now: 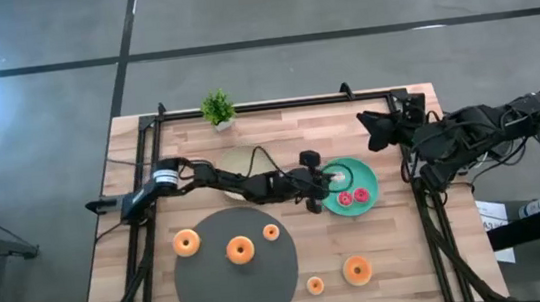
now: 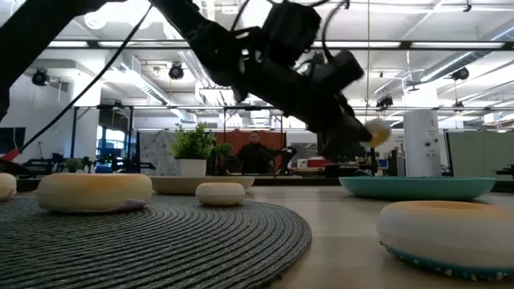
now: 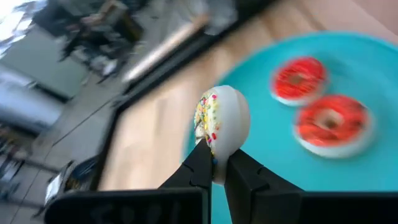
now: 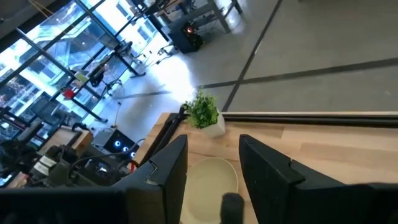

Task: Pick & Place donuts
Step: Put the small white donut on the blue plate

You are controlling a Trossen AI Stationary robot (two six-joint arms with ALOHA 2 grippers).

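Left claw (image 3: 214,163) pinching sprinkled donut (image 3: 222,124) above teal plate (image 3: 273,155) rim, right claw (image 4: 212,163) spread, well apart

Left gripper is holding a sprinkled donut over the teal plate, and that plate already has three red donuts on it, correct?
Not quite: the teal plate holds two red donuts, not three, as the left wrist view shows. The left gripper does hold the sprinkled donut over it.

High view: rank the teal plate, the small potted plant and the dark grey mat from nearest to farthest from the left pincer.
From the left pincer:
1. Teal plate, directly beneath and beside it.
2. Dark grey mat, nearer the table's front.
3. Potted plant, at the back edge.
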